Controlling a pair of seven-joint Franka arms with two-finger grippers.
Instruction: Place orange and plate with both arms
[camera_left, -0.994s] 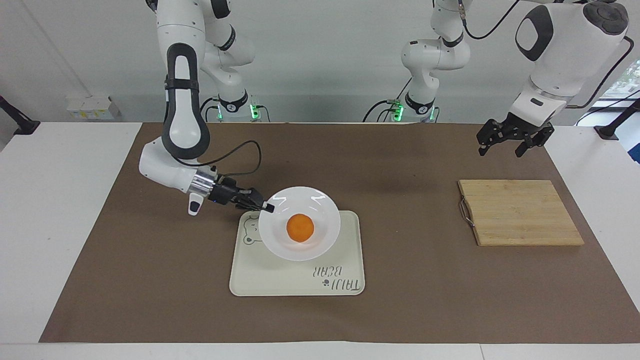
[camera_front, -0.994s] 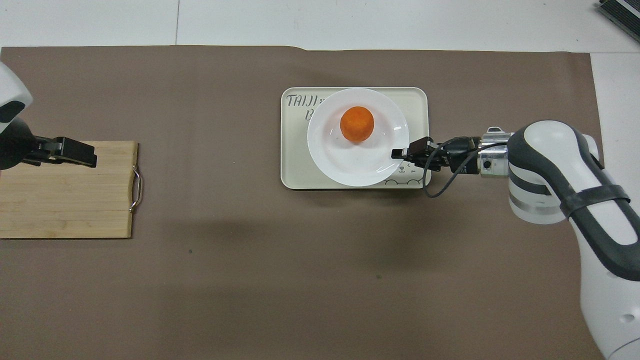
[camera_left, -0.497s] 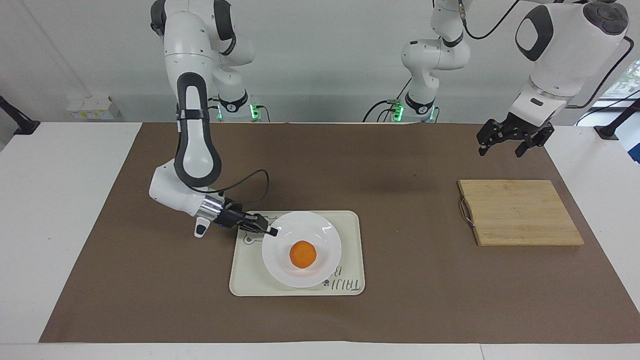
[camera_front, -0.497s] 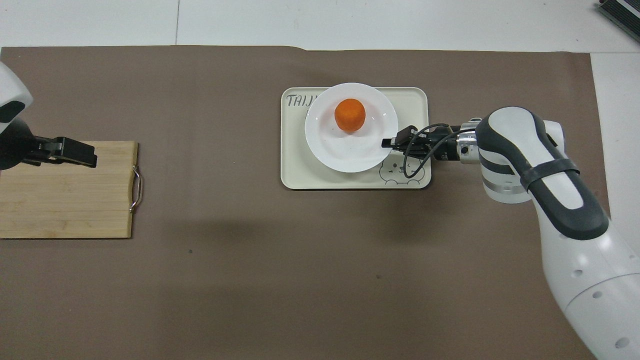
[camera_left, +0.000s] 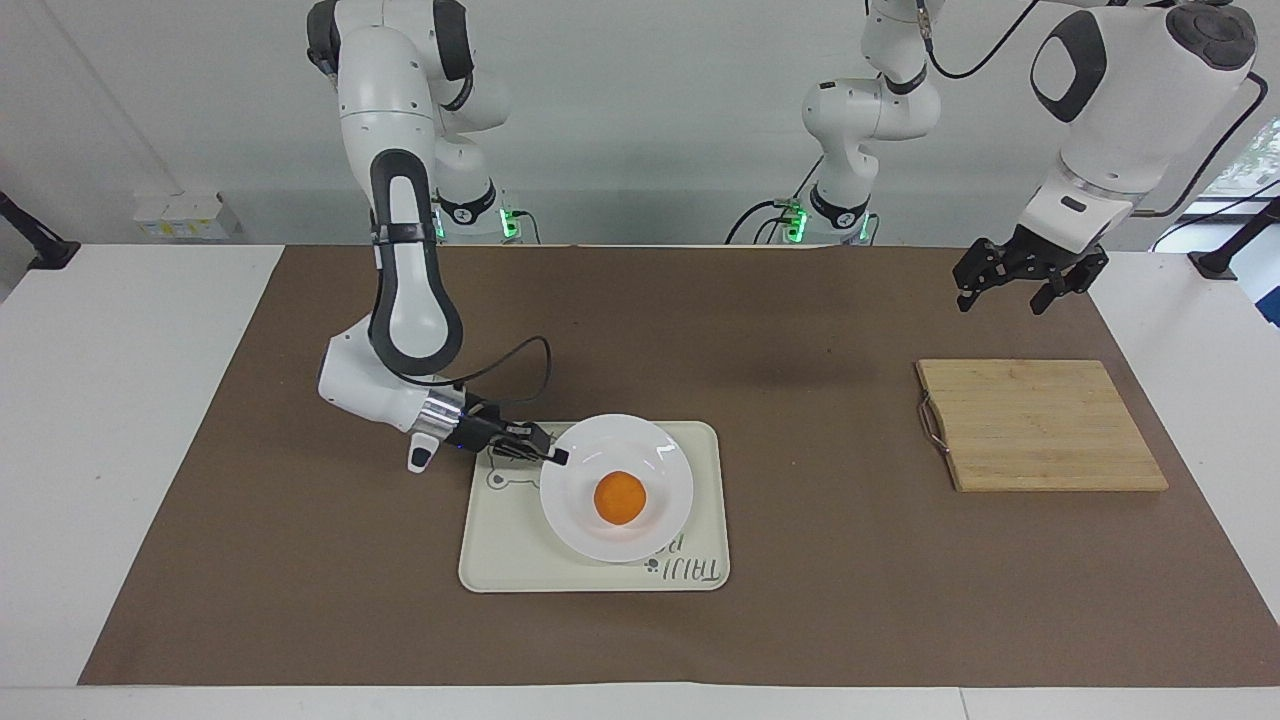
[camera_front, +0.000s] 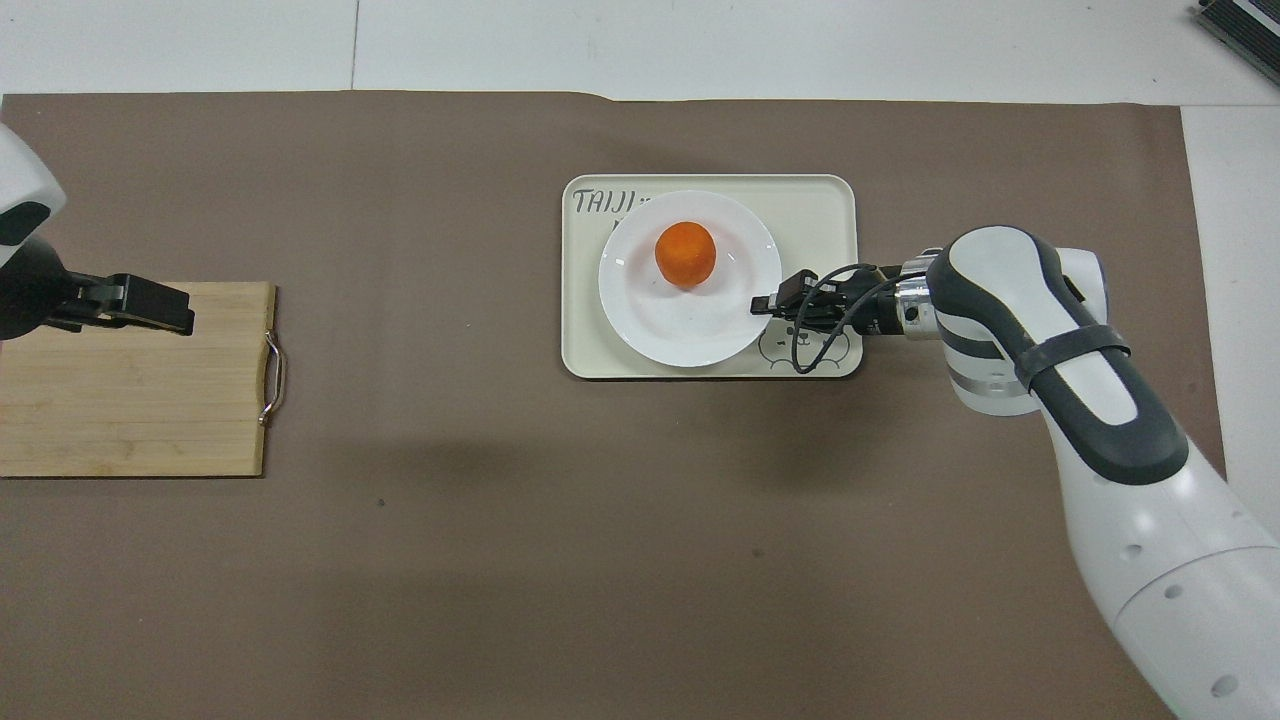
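1. The table (camera_left: 800, 330) is covered by a brown mat (camera_left: 300, 560).
2. A wooden board (camera_left: 1040, 425) is seen toward the left arm's end of the table.
3. A cream tray (camera_left: 500, 560) lies mid-table.
4. The plate (camera_left: 650, 530) is set on the tray.
5. The orange (camera_left: 620, 498) is carried in the plate's middle.
6. The right end effector (camera_left: 556, 457) is clamped on the plate's rim, at the side toward the right arm's end.
7. The left end effector (camera_left: 1020, 285) is held in the air with fingers spread, over the mat by the board's edge; this arm waits.
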